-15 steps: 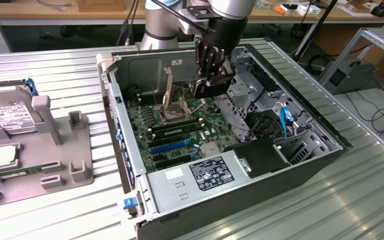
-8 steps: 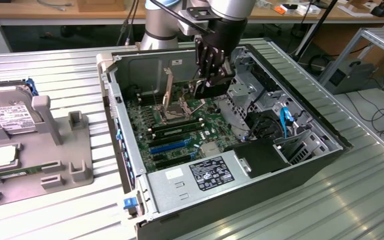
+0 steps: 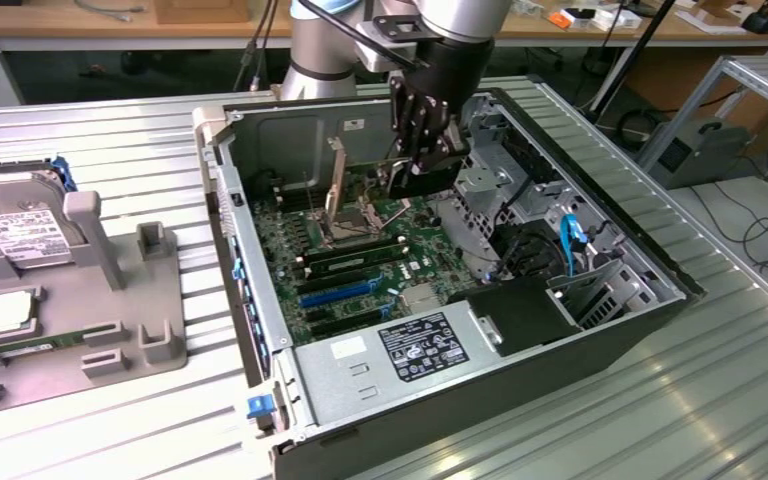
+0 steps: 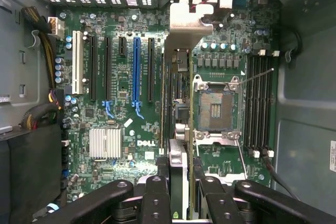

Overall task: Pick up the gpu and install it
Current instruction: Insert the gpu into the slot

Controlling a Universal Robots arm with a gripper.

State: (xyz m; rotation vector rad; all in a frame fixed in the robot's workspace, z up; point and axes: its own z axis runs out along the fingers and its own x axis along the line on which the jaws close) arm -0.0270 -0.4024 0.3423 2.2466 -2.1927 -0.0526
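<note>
The fingers (image 4: pixel 160 187) are clenched on the graphics card (image 4: pixel 177 114), one finger pressed to each flat face, so the gap between them is no wider than the card itself. In the exterior view the fingers (image 3: pixel 418 165) reach down inside the open computer case (image 3: pixel 231 250), which lies on its side on the counter (image 3: pixel 117 150). The card is thin, dark and seen edge-on. It stands on its long edge and runs straight out from the fingertips to a bent silver bracket (image 4: pixel 186 22) at its far end, close to the slotted rear wall of the case. It sits above the green motherboard (image 4: pixel 126 129). On one side of the fingers are the long expansion slots, among them a blue one (image 4: pixel 136 69), and a small ribbed silver heat sink (image 4: pixel 105 143). On the other side are the open processor socket (image 4: pixel 215 109) and the memory slots (image 4: pixel 260 103). I cannot tell whether the card's lower edge touches a slot. Well off to the exterior view's left of the fingers, a silver hard drive (image 3: pixel 17 235) stands in a grey holder (image 3: pixel 97 240).
</note>
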